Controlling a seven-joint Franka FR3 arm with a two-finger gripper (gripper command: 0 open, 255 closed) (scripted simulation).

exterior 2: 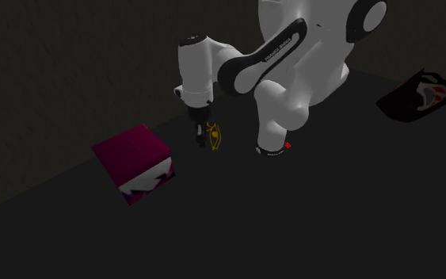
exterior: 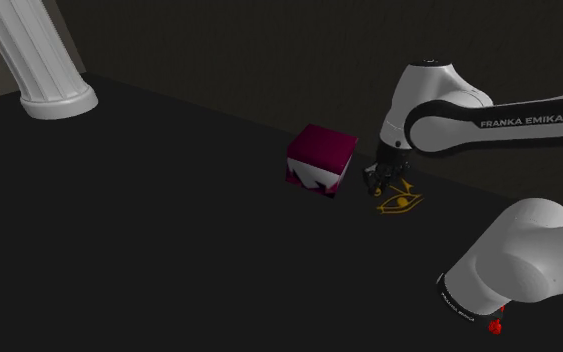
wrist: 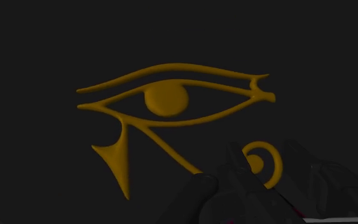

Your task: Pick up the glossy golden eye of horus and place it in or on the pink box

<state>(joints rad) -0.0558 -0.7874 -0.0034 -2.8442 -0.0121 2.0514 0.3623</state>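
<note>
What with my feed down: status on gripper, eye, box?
Gripper open, low over golden eye, not held. Pink box close by, apart from eye. Nothing between them.

The light was dim. A white fluted column with a ringed round base (exterior: pixel 44 60) stood at the shoulder view's upper left, at the far edge of a flat near-black surface (exterior: pixel 149 260). Behind it rose a dark, faintly textured wall (exterior: pixel 219 50).

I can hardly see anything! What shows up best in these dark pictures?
Shoulder view: dim all over; the white column and white arm look brightest, the pink box dull. Wrist view: the golden eye of Horus stands out crisply on the dark table, with no glare.
</note>
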